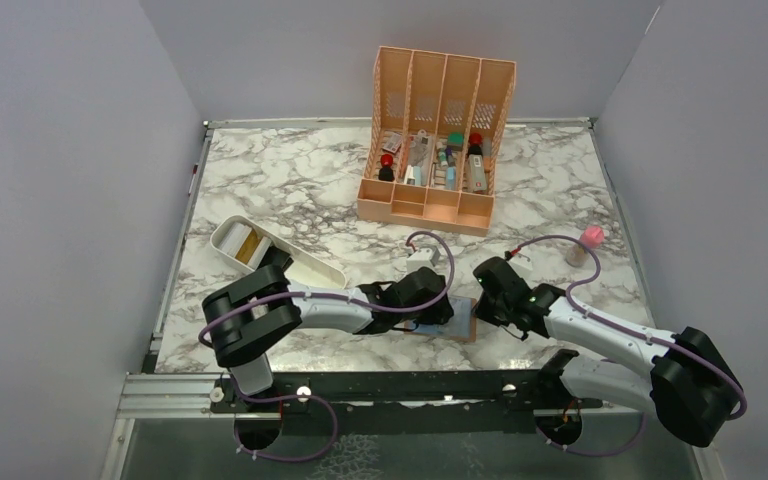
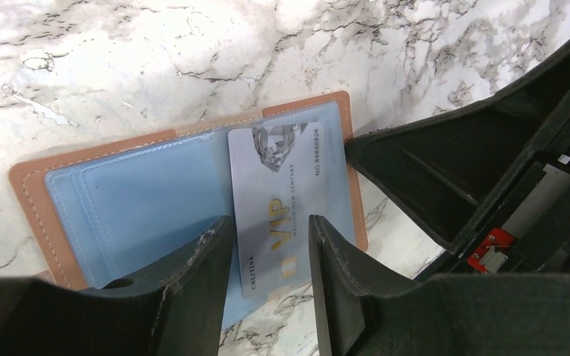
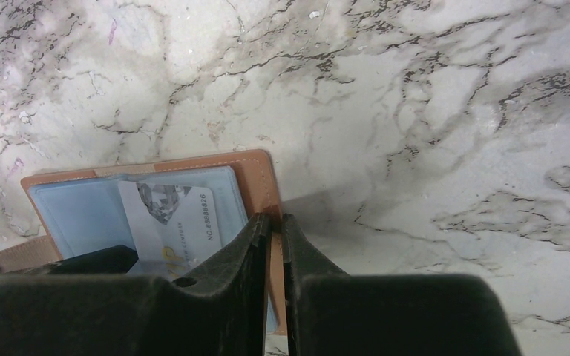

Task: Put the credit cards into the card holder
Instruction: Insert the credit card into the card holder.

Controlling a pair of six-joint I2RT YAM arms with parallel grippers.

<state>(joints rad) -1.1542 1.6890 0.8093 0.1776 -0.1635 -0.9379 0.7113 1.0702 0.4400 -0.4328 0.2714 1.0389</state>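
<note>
The card holder lies open, blue side up, at 6 o'clock on the marble surface, between our two arms. A silver VIP card sits part-way in the pocket on its 3 o'clock half, with the free edge facing 9 o'clock in the left wrist view. Our left fingers stand about half parted, one on each side of the card. The card looks loose to us, not pinched. Our right fingers are all but closed on the holder's brown border.

We judge the step to be seating the card. We should keep the border pinned and push the free edge straight toward 3 o'clock, square to the pocket mouth, so it neither skews nor drags the holder. The white tray sits at 9 o'clock.
</note>
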